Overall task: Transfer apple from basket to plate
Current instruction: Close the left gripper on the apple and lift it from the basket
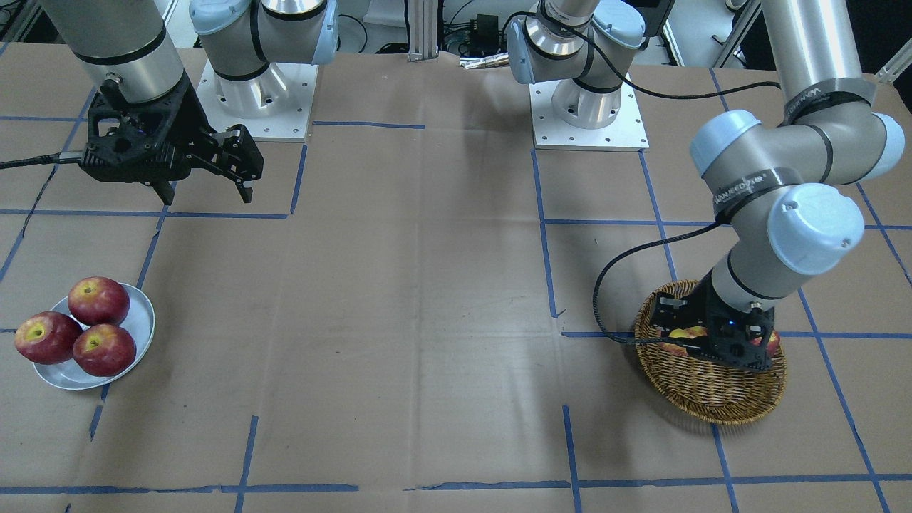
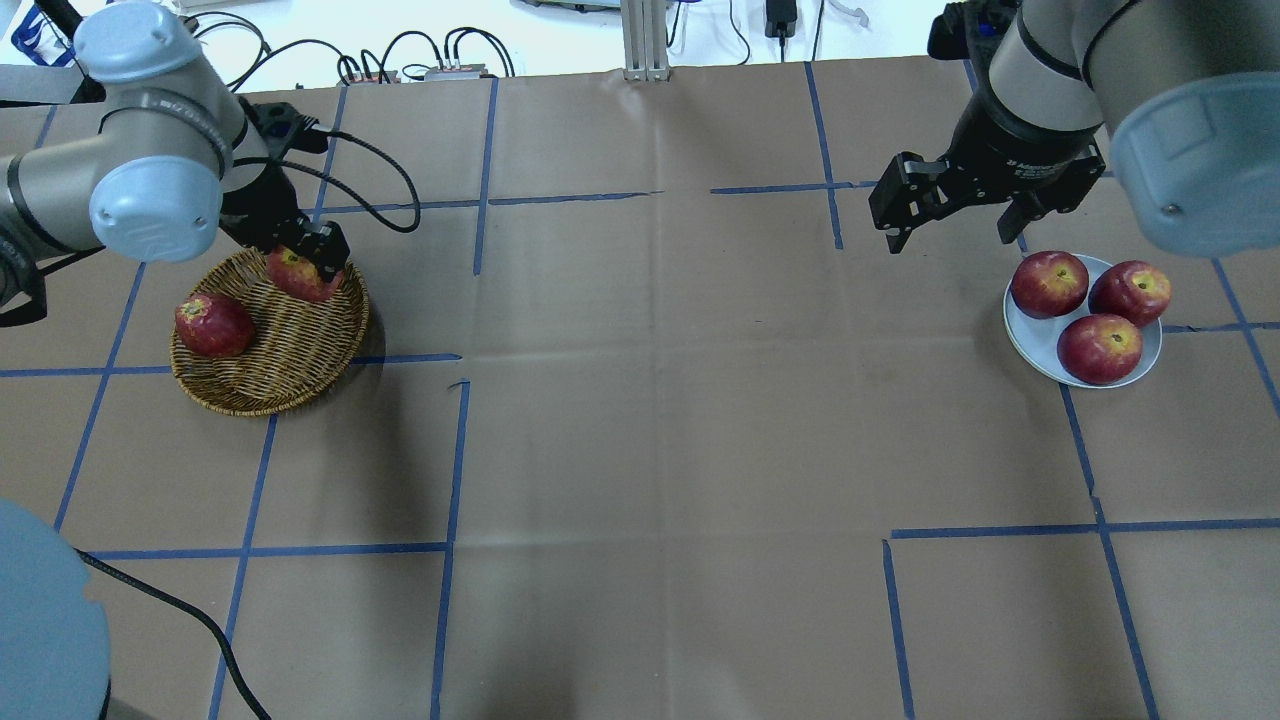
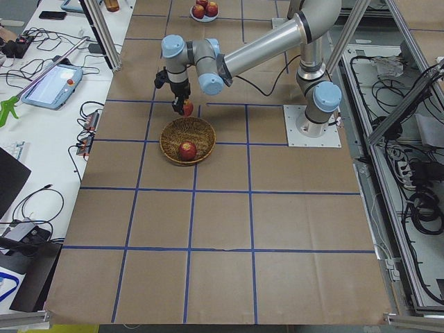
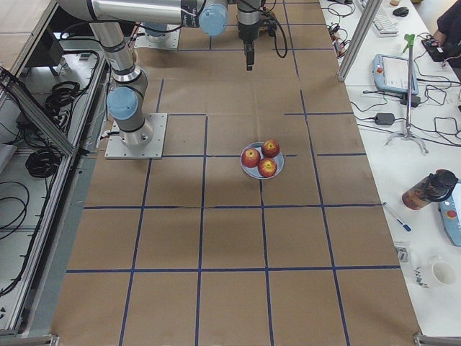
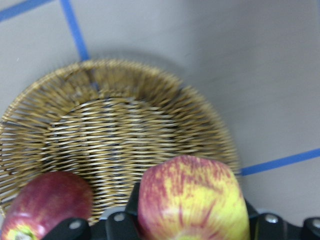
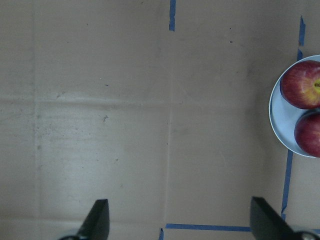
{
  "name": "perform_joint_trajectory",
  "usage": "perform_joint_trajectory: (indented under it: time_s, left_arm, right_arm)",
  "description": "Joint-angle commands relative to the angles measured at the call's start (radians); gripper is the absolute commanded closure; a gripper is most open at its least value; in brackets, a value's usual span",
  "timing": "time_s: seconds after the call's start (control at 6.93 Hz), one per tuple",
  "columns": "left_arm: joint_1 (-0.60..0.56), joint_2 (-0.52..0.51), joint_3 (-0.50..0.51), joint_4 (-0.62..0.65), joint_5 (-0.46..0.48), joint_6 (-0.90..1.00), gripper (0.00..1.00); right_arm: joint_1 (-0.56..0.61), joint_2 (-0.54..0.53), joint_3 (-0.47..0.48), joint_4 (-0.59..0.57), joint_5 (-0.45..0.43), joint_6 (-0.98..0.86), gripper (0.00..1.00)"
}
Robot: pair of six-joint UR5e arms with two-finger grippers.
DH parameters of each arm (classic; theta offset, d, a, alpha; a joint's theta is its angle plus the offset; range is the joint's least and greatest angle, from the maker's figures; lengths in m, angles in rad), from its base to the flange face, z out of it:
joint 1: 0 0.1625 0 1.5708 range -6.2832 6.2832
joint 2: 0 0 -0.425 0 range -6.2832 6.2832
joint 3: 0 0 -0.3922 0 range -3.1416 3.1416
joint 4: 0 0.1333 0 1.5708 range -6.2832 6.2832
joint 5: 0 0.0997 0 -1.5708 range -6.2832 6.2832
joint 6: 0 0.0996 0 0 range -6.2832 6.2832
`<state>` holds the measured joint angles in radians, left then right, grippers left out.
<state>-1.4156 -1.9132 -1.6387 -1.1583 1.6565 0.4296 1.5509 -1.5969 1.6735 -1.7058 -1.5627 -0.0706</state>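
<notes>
My left gripper (image 2: 306, 266) is shut on the apple (image 2: 297, 276), streaky pinkish-red with a yellow-green patch. It holds the apple a little above the far rim of the brown wicker basket (image 2: 268, 398). In the left wrist view the apple (image 5: 192, 200) fills the space between the jaws, over the basket (image 5: 115, 120). The silvery-grey plate (image 2: 1038, 348) lies far to the right and bears three deep red apples (image 2: 1048, 283). My right gripper (image 2: 950, 240) is open and empty, hovering just left of and behind the plate.
A uniformly dark red apple (image 2: 212, 325) lies in the basket's left side. Brown paper with blue tape lines covers the table (image 2: 650, 420). The arm bases (image 1: 256, 92) stand at the table's back edge. A black cable (image 2: 370, 180) loops behind the basket.
</notes>
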Motion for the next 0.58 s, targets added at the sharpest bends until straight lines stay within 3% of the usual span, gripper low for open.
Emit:
perform_joint_trajectory:
  time_s: [0.0,0.43]
  left_arm:
    - [-0.2,-0.021,0.042,-0.026,0.025,-0.282,0.72]
    - [-0.46,-0.131,0.11,-0.008,-0.053,-0.634,0.7]
  right_arm:
    - [0.0,0.0,0.0,0.0,0.0,0.0,0.0]
    - [0.0,0.0,0.0,0.0,0.001,0.0,0.0]
